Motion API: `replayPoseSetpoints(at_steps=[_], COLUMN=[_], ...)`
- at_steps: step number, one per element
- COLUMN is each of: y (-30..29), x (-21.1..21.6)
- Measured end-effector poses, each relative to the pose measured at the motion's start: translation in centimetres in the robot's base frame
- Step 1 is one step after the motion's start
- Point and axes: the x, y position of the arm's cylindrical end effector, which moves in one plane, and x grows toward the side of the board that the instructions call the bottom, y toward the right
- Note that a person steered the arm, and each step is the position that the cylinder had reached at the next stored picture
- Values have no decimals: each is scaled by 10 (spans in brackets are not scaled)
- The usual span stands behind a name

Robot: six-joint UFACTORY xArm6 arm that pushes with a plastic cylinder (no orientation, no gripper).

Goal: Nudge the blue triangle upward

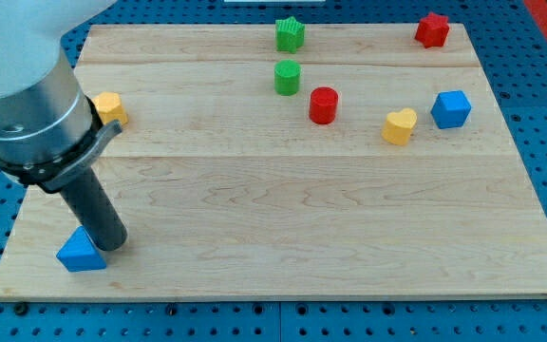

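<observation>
The blue triangle (80, 252) lies near the bottom left corner of the wooden board (283, 228). My tip (110, 244) rests on the board, touching the triangle's right upper side. The dark rod rises from there up to the grey arm at the view's top left.
A yellow block (111, 107) sits at the left edge, partly behind the arm. A green star (291, 34) and a green cylinder (287, 77) are at top middle, with a red cylinder (323, 104) below right. A yellow heart (399, 125), a blue cube (451, 109) and a red block (432, 29) are at the right.
</observation>
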Motion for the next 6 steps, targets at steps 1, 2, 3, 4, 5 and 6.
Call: replayPoseSetpoints(at_steps=[1,2,3,4,5,6], y=[20,-2,-32,-34,-2,22], x=[22,40,38,30,22,8])
